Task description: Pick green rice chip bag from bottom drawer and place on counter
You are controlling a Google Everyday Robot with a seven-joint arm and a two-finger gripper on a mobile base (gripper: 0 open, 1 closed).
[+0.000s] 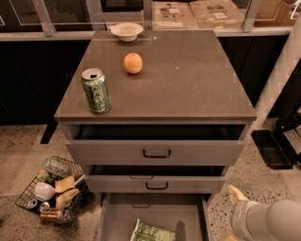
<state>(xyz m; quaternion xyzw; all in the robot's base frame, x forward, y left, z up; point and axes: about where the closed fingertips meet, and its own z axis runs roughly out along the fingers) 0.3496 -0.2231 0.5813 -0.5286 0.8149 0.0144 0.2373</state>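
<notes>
So, nearest the camera, the wide shallow grey bottom drawer (117, 216) is sitting pulled out the furthest of the three. The crinkly light-green and white foil rice chip bag (151, 231) is lying flat on its floor, right at the bottom edge of the view and partly cut off. Off to the right, outside the drawer and over the speckled floor, the claw (235, 194) is pointing down from the chunky white arm (268, 221). It's near the drawer's right side but not touching the bag. The claw is open.

On the left, a black wire basket (21, 200) of mixed trash is sitting on the floor beside the cabinet.

Going up, the grey middle drawer with a black handle (155, 183) and the grey top drawer with a black handle (155, 151) are each standing a little way open.

The flat grey-brown counter (188, 80) is carrying an upright green drink can (96, 90) near the front left. A round orange fruit (133, 63) is sitting behind it, and a small white bowl (126, 31) is sitting at the back edge. Flattened cardboard boxes (207, 12) are lying beyond that.
</notes>
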